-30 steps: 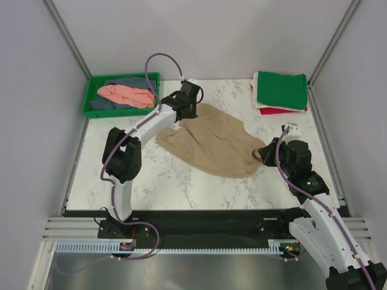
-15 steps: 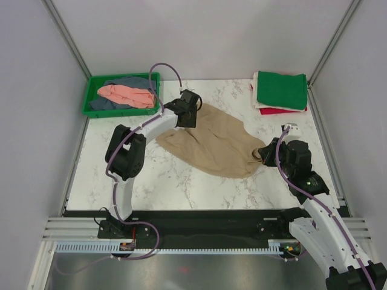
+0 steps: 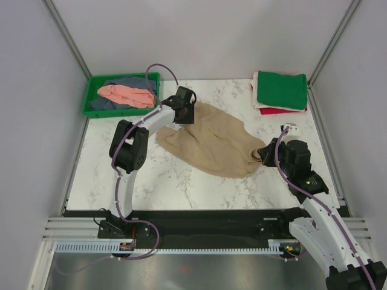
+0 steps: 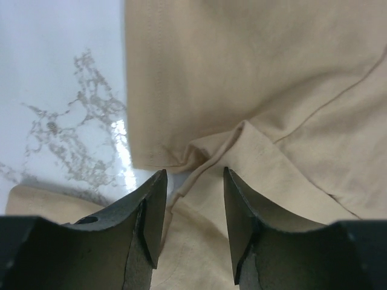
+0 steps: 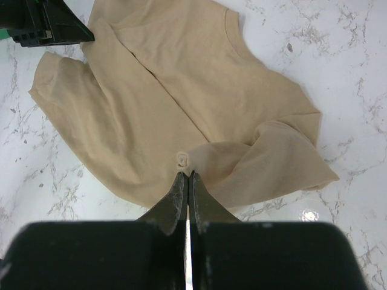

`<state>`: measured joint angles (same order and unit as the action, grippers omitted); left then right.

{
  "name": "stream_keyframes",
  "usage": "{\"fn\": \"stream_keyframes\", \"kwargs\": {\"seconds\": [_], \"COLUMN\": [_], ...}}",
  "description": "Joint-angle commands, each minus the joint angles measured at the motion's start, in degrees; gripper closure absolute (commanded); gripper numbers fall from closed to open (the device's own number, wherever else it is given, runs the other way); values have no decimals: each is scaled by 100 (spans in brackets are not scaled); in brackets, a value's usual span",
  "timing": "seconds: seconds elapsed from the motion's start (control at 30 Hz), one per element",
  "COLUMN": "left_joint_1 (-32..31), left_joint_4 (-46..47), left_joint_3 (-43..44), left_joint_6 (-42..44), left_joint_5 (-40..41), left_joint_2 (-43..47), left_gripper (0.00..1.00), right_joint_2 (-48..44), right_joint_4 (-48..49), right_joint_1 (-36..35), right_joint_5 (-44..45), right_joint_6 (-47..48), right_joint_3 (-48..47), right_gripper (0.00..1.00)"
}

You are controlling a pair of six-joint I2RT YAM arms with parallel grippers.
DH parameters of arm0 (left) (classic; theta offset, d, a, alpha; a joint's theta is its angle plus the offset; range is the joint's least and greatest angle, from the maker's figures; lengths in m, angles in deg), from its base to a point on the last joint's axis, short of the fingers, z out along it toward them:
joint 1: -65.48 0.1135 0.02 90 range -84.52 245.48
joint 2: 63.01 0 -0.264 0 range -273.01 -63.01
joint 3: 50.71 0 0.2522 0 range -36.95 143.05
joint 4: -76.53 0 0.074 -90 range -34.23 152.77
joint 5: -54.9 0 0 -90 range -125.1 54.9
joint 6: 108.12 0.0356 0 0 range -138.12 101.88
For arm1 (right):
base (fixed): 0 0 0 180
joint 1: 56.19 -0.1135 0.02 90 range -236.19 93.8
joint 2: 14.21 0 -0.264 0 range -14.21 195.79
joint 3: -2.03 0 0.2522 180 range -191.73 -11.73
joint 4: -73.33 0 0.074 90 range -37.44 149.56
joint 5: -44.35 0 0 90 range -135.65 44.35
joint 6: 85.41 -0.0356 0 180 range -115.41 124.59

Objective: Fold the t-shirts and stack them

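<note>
Left gripper [image 3: 183,110] has come down, fingers parted over the tan t-shirt [image 3: 211,142]; right gripper [image 5: 186,175] pinches its cloth.

Tan shirt [image 3: 211,142] sprawled across mid-table. Left arm [image 3: 151,119] lies low along its left side. Bare marble [image 3: 175,187] open along near edge and left of arm. Tray [image 3: 118,112] blocks far-left corner, folded stack [image 3: 281,90] far-right. Side walls [image 3: 36,133] close.
</note>
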<state>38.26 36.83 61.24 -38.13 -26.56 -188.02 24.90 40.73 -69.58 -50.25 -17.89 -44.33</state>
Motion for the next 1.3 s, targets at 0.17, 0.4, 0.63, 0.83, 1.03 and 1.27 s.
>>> {"fn": "stream_keyframes", "kwargs": {"seconds": [0.17, 0.4, 0.63, 0.83, 1.03, 1.27], "left_joint_1": [-46, -46, -55, -55, -73, -64], "left_joint_4": [554, 572, 581, 581, 502, -69], "left_joint_3": [68, 7, -98, -432, -1231, -1637], "left_joint_6": [155, 120, 146, 199, -20, 32], "left_joint_5": [-713, -722, -651, -660, -301, 322], "left_joint_2": [100, 91, 424, 1344, 3269, 5983], "left_gripper": [48, 65, 98, 98, 98, 98], "right_joint_2": [70, 88, 79, 44, -272, -615], "right_joint_4": [222, 239, 239, 222, -305, -1104], "right_joint_1": [-6, -6, -6, 3, 3, -6], "right_joint_5": [-102, -102, -102, -76, 99, 977], "right_joint_6": [51, 51, 59, 51, -150, -12], "right_joint_3": [8, 17, 17, -10, -764, -2493], "right_gripper": [100, 100, 100, 100, 100, 100]}}
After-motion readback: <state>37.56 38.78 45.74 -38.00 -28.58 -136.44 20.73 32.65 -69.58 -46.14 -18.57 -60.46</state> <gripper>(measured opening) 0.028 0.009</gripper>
